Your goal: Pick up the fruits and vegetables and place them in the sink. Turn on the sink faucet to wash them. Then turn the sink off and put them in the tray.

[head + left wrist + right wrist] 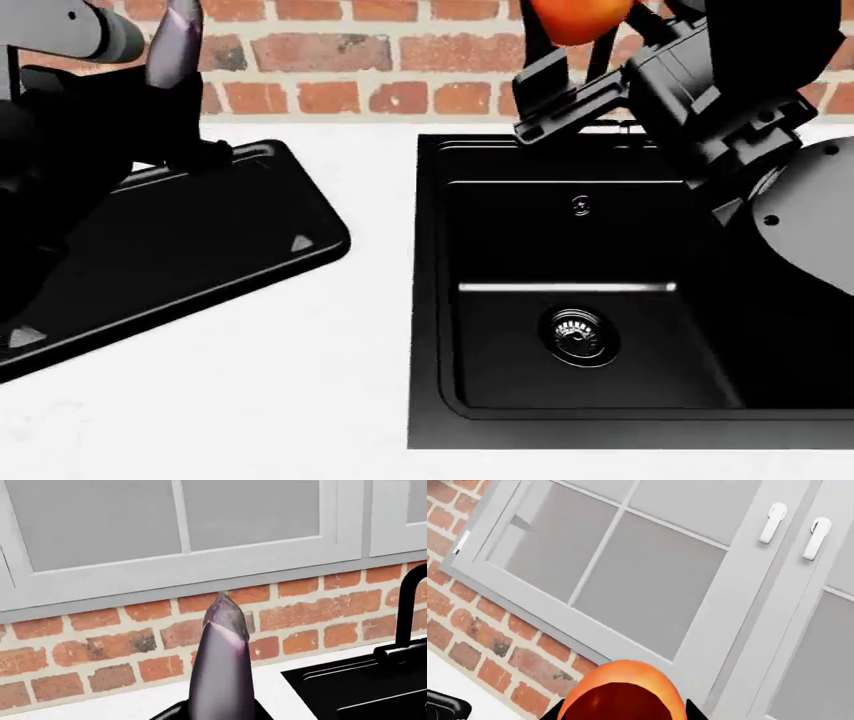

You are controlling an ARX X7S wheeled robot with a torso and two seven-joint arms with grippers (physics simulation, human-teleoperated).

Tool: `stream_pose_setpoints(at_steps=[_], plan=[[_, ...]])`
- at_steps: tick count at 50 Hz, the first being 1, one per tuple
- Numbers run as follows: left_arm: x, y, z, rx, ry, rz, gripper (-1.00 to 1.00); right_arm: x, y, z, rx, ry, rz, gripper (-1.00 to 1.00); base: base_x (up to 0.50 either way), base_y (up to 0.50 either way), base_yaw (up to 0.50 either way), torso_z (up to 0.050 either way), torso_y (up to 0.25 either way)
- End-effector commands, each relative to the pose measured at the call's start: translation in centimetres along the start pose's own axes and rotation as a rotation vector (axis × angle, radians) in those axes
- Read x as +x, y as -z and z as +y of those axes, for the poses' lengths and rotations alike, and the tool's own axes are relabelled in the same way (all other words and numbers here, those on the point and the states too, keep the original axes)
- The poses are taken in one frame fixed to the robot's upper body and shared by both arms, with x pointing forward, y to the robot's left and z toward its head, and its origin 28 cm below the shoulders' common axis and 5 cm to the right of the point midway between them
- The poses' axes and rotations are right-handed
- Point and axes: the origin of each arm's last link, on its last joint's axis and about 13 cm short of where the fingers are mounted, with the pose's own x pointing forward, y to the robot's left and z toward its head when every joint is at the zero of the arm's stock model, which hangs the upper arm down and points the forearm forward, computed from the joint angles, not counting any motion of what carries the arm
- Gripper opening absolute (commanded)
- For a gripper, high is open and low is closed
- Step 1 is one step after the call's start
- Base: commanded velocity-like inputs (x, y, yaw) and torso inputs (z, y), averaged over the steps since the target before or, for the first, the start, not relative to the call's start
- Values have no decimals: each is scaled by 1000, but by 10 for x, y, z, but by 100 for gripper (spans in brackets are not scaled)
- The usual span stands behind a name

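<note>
My left gripper [163, 95] is shut on the dark purple eggplant [221, 670], which stands upright in it, tip up, above the far end of the glossy black tray [200, 250]. At the head view's top edge my right gripper [577, 62] is shut on the round orange-red fruit [624, 692], high over the back rim of the black sink [441, 300]. The basin holds only its metal drain [581, 333]. The black faucet [408, 605] shows in the left wrist view beside the sink's corner [360, 690]. My right arm hides part of the faucet in the head view.
A brick wall [334, 50] runs along the back of the white counter [267, 400]. Grey window frames [200, 570] sit above the bricks, with two white handles [774, 522] in the right wrist view. My right arm's grey body [801, 220] overhangs the sink's right side.
</note>
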Motion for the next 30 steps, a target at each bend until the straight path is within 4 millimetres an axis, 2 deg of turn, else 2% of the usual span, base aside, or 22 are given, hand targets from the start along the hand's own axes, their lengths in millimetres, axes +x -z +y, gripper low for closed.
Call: stream_pose_setpoints(at_steps=[1,12,30], plan=[[1,9,-4,0,8,17,-100,16,5,10,-33,-78,-4,-100,16,500,0,0,0],[8,5,-7,9,13,22,-100,25,16,17,-8,-134,16,-100,13,500,0,0,0],[13,9,-11,-4,32,26,-100,34,30,26,26,-171,35,-100,28,500,0,0,0]])
